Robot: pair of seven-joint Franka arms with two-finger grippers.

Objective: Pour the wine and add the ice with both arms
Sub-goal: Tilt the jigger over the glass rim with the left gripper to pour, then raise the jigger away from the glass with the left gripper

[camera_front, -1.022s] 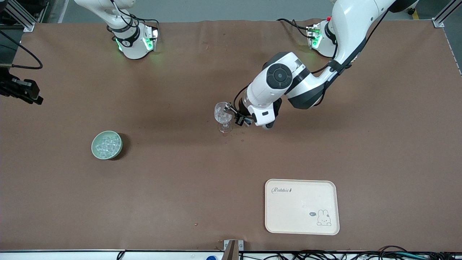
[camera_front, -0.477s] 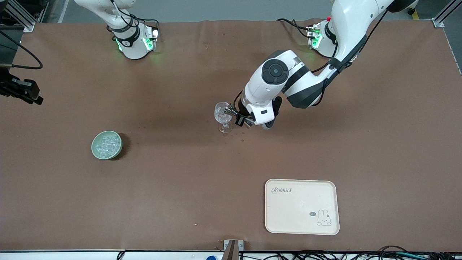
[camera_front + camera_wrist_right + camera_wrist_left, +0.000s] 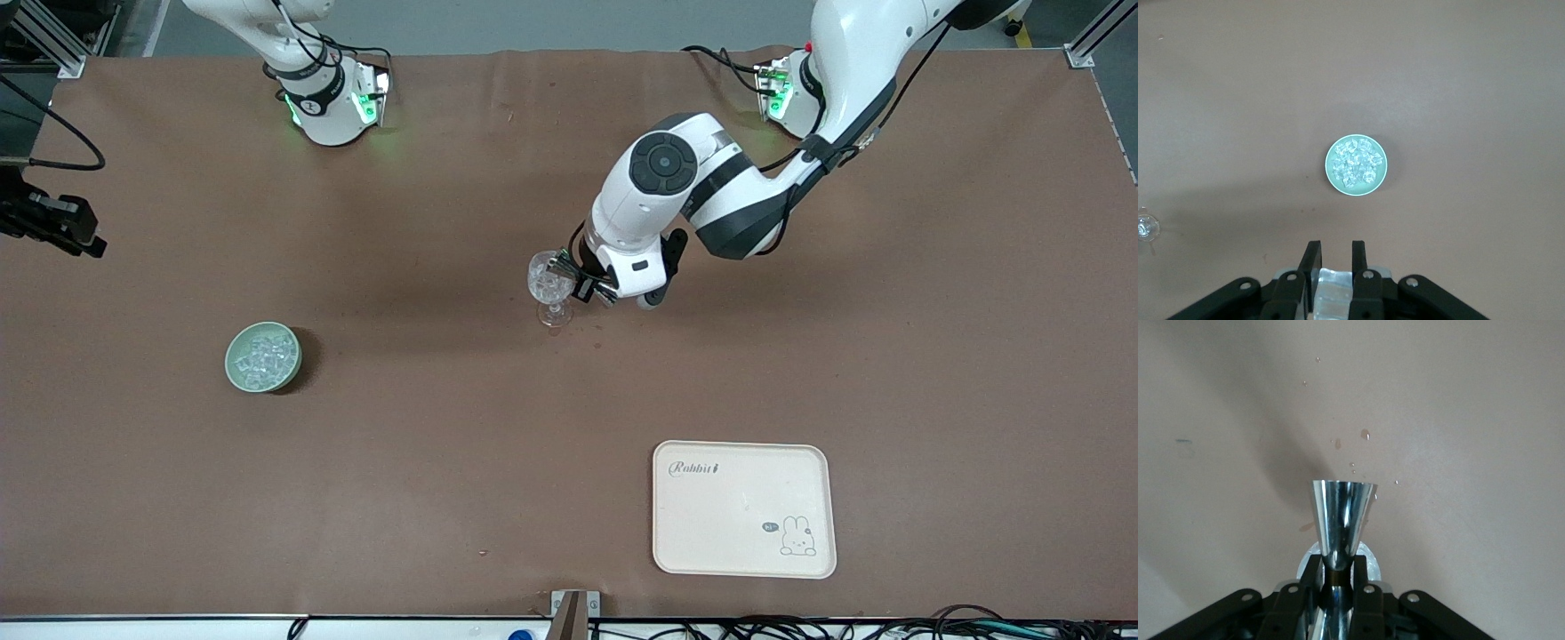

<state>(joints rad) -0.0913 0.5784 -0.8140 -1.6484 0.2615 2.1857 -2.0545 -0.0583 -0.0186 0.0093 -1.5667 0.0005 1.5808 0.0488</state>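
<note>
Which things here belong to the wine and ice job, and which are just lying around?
Job:
stemmed glass
ice in the green bowl
metal cup in left gripper
ice cube in right gripper

Lying about:
rabbit tray

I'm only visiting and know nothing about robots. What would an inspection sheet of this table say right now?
Surface: brown table cover; small wet spots by the glass.
Job's things: stemmed glass upright mid-table; pale green bowl of ice toward the right arm's end; metal jigger.
Clutter: cream rabbit tray, nearer the front camera than the glass.
Grippers: left gripper shut on the jigger, at the glass rim; right gripper high over the bowl, fingers on an ice cube.
Cables: bundle along the table edge nearest the front camera; leads at both bases.
Surroundings: metal frame posts, grey floor.
</note>
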